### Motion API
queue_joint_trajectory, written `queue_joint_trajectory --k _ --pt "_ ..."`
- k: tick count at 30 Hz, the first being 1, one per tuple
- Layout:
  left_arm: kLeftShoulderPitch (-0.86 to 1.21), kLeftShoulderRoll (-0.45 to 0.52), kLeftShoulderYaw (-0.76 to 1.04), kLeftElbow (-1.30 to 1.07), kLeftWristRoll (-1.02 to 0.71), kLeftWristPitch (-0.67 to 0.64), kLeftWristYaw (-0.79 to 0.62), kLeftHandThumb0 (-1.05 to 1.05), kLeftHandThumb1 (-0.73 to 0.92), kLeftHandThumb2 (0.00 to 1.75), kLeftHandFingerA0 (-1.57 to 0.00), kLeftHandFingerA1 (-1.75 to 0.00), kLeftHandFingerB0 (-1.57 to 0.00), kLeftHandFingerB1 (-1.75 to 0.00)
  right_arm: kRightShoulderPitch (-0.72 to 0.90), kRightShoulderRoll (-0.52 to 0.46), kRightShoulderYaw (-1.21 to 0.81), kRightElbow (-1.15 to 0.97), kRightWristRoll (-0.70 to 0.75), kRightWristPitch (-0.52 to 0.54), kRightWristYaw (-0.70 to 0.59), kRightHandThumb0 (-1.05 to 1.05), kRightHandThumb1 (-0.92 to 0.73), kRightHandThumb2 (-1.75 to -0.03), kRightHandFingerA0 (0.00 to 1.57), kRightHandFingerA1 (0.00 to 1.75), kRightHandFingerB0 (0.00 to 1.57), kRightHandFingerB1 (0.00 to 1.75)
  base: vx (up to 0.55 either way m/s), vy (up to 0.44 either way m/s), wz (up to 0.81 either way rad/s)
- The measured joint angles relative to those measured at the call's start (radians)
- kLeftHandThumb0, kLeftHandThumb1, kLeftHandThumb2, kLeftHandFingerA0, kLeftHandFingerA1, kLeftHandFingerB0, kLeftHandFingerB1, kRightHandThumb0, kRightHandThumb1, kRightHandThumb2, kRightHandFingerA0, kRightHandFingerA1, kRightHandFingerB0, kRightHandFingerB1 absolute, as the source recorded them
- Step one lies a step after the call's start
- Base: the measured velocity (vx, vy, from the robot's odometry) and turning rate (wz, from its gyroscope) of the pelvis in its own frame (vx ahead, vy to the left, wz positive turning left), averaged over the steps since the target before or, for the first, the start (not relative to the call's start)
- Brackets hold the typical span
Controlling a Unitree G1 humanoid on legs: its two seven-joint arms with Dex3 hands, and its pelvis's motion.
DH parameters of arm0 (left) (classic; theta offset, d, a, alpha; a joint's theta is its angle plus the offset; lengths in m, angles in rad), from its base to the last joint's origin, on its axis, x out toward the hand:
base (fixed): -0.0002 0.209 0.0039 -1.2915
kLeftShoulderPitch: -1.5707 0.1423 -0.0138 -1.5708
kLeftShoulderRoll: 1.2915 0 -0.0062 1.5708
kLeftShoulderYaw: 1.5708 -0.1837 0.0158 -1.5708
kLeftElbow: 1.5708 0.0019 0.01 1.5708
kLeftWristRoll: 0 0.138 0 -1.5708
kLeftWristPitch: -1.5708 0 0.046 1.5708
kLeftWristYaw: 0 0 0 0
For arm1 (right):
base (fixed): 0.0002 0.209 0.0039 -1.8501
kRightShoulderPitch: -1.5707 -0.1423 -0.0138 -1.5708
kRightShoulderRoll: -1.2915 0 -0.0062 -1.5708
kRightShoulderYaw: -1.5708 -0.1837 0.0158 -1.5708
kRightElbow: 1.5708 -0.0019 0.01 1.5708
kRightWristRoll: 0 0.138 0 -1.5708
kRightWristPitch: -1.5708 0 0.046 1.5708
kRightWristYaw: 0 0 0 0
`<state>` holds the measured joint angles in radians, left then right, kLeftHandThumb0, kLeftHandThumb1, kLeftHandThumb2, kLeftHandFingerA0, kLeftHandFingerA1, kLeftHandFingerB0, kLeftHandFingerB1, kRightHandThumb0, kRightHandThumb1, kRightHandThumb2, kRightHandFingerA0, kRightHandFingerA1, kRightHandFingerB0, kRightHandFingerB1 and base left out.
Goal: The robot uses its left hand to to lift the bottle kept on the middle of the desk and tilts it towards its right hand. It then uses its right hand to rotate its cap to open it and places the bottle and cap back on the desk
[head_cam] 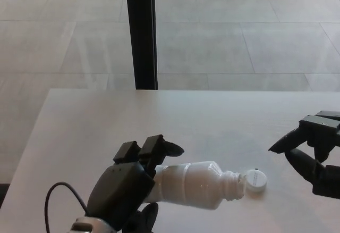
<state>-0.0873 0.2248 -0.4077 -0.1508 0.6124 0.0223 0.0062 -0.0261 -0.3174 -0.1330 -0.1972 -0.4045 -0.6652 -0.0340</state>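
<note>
A white plastic bottle [194,184] lies tilted with its open neck pointing right, close to the white desk [159,121]. My left hand [130,182] is shut on its lower body from the left. The white cap [256,180] lies on the desk just right of the bottle's mouth. My right hand [313,153] is at the right edge of the view, nearly closed, its fingers close together and clear of the cap and bottle.
A black vertical post [141,31] stands behind the desk's far edge. A black cable [56,201] loops near my left wrist. Grey tiled floor [239,31] lies beyond the desk.
</note>
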Motion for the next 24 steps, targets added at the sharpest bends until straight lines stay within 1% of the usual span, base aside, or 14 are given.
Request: queue_joint_trajectory --k 1,2,3,6,7,9,10,11,12,17,19,20,23,24 --pt "-0.010 0.007 -0.006 0.000 0.011 0.008 -0.012 0.08 0.64 0.68 -0.95 -1.23 -0.87 -0.86 0.000 0.000 -0.003 0.000 0.003 0.000 0.000 -0.23 -0.62 -0.85 1.12 1.63 0.91 0.89 0.00 0.000 0.00" --pt "-0.022 0.013 -0.012 0.000 0.022 0.017 -0.026 0.08 0.64 0.68 -0.95 -1.23 -0.87 -0.86 0.000 0.000 -0.006 0.000 0.006 0.000 0.000 -0.23 -0.62 -0.85 1.12 1.63 0.91 0.89 0.00 0.000 0.00" --pt "-0.030 0.016 -0.016 0.000 0.031 0.024 -0.036 0.05 0.61 0.55 -0.89 -1.11 -0.74 -0.64 0.000 0.000 -0.008 -0.001 0.008 0.001 0.000 -0.27 -0.69 -0.79 0.97 1.70 0.86 0.84 0.00 0.000 0.00" --pt "-0.067 0.020 -0.032 0.000 0.068 0.050 -0.081 -0.03 0.52 0.54 -0.86 -1.04 -0.70 -0.57 0.000 0.000 -0.016 -0.002 0.013 0.002 0.000 -0.26 -0.67 -0.78 0.94 1.69 0.88 0.81 0.00 0.000 0.00" --pt "-0.079 0.020 -0.037 0.000 0.078 0.057 -0.095 -0.09 0.50 0.55 -0.87 -0.95 -0.66 -0.54 0.000 0.000 -0.018 -0.003 0.013 0.002 0.000 -0.26 -0.67 -0.77 0.95 1.67 0.89 0.79 0.00 0.000 0.00" --pt "-0.103 0.020 -0.050 0.001 0.101 0.070 -0.126 -0.04 0.51 0.54 -0.86 -0.95 -0.65 -0.53 0.000 0.000 -0.025 -0.004 0.015 0.002 0.000 -0.25 -0.67 -0.78 0.95 1.65 0.89 0.78 0.00 0.000 0.00" --pt "-0.114 0.020 -0.054 0.001 0.111 0.075 -0.139 -0.08 0.50 0.55 -0.88 -0.73 -0.65 -0.51 0.000 0.000 -0.027 -0.004 0.015 0.002 0.000 -0.28 -0.66 -0.80 0.97 1.63 0.90 0.76 0.00 0.000 0.00" --pt "-0.123 0.019 -0.058 0.002 0.119 0.080 -0.150 -0.08 0.50 0.55 -0.87 -0.68 -0.66 -0.51 0.000 0.000 -0.029 -0.004 0.016 0.002 0.000 -0.27 -0.66 -0.80 0.97 1.62 0.89 0.75 0.00 0.000 0.00" --pt "-0.137 0.019 -0.064 0.003 0.132 0.087 -0.167 -0.06 0.49 0.54 -0.88 -0.73 -0.63 -0.51 0.001 0.000 -0.032 -0.005 0.017 0.002 0.000 -0.27 -0.65 -0.81 0.98 1.62 0.90 0.75 0.00 0.000 0.00" --pt "-0.193 0.019 -0.093 0.006 0.181 0.111 -0.239 -0.06 0.50 0.55 -0.86 -0.70 -0.66 -0.51 0.010 0.001 -0.034 -0.007 0.018 0.002 0.000 -0.24 -0.65 -0.79 0.96 1.61 0.89 0.76 0.00 0.000 0.00" --pt "-0.212 0.019 -0.102 0.007 0.202 0.121 -0.267 -0.06 0.51 0.55 -0.88 -0.78 -0.65 -0.51 0.015 0.001 -0.035 -0.007 0.019 0.003 0.000 -0.23 -0.65 -0.79 0.99 1.59 0.91 0.77 0.00 0.000 0.00" --pt "-0.220 0.019 -0.107 0.008 0.211 0.126 -0.280 -0.02 0.50 0.53 -0.85 -1.00 -0.64 -0.53 0.016 0.001 -0.036 -0.007 0.019 0.003 0.000 -0.21 -0.65 -0.78 0.97 1.59 0.89 0.76 0.00 0.000 0.00" --pt "-0.240 0.019 -0.128 0.009 0.245 0.144 -0.322 0.00 0.52 0.54 -0.86 -1.03 -0.65 -0.55 0.022 0.001 -0.040 -0.007 0.020 0.003 0.000 -0.25 -0.68 -0.75 0.96 1.59 0.89 0.76 0.00 0.000 0.00" --pt "-0.246 0.019 -0.137 0.010 0.261 0.153 -0.342 -0.01 0.53 0.54 -0.87 -1.03 -0.64 -0.56 0.024 0.001 -0.043 -0.007 0.020 0.003 0.000 -0.28 -0.53 -1.00 1.21 1.31 0.83 0.82 0.00 0.000 0.00"
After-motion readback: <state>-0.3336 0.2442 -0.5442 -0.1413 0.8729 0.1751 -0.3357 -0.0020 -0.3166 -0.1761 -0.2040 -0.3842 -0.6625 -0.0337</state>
